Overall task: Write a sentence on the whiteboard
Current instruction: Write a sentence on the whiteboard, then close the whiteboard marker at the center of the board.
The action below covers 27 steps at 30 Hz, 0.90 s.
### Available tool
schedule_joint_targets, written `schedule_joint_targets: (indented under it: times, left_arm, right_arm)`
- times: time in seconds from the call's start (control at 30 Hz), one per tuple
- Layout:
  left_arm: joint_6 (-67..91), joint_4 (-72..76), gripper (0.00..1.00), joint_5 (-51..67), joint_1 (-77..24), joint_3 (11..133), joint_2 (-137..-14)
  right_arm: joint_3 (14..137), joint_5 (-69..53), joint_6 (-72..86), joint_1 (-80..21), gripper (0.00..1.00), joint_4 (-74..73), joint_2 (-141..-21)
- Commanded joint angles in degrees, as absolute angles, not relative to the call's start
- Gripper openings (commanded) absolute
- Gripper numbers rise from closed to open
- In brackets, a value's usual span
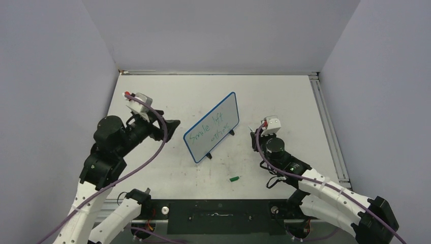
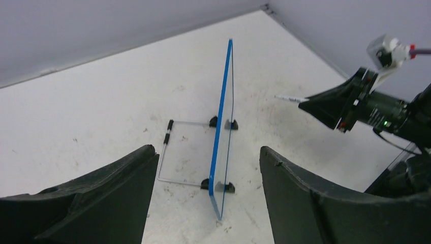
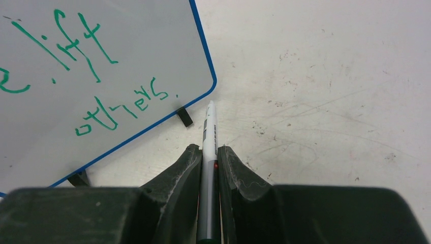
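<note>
I see the big white table (image 1: 284, 96) filling the middle of the top view. My two arms come up from the bottom edge, the left arm (image 1: 101, 157) at the lower left and the right arm (image 1: 315, 185) at the lower right.

The whiteboard (image 1: 213, 127) stands in the middle of the top view, between the two arms. It is turned slantwise and sits on little black feet (image 2: 231, 124). In the left wrist view I see it from the edge, like a thin blue line, with a thin wire stand (image 2: 167, 152) on the table to its left.

The left gripper (image 1: 172, 128) is spread wide and grips nothing. Its dark fingers (image 2: 101, 193) fill the bottom corners of the left wrist view, and the board stands further off, apart from them.

The right gripper (image 3: 208, 150) is squeezed tight around the marker (image 3: 209, 168).

The sentence (image 1: 206, 133) is in green, in two lines. In the right wrist view I can read "lift" at the upper left and "others" below it.

The marker's white tip is near the board's lower right corner, not touching it.

A tiny green piece (image 1: 234, 179) lies on the table, below the board in the top view.
</note>
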State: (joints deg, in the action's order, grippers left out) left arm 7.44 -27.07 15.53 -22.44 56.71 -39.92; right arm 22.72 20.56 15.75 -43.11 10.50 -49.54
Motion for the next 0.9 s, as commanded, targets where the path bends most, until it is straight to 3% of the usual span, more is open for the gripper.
schedule_joint_targets:
  times: [0.0, 0.13, 0.37, 0.43, 0.63, 0.73, 0.87]
  left_arm:
    - [15.34, -29.98, 0.71, 10.00, -24.01, 63.38, -42.54]
    - [21.98, -25.62, 0.71, 7.98, -30.67, 61.70, -44.32]
    - [21.92, -18.26, 0.69, -4.14, -51.33, 60.14, -50.14]
    - [21.48, -15.03, 0.69, -3.53, -55.93, 59.30, -53.61]
    - [13.62, -3.91, 0.69, 4.82, -64.88, 54.85, -59.68]
    - [6.95, -3.55, 0.69, 10.23, -67.16, 54.91, -63.28]
    - [5.30, 1.28, 0.68, 8.62, -70.35, 51.18, -68.07]
  right_arm:
    - [29.07, 19.61, 19.44, -43.06, 0.05, -1.11, -45.74]
    - [32.94, 19.16, 23.02, -43.08, 0.07, -10.34, -41.32]
    - [38.80, 12.02, 24.90, -43.11, 0.12, -20.71, -35.25]
    - [41.75, 9.97, 25.10, -43.07, 0.06, -24.70, -36.11]
    - [51.94, -1.42, 23.92, -43.04, 0.05, -36.43, -39.88]
    - [55.85, -1.79, 24.82, -43.02, 0.05, -41.89, -41.10]
    - [58.30, -0.43, 24.56, -43.06, 0.05, -47.91, -41.93]
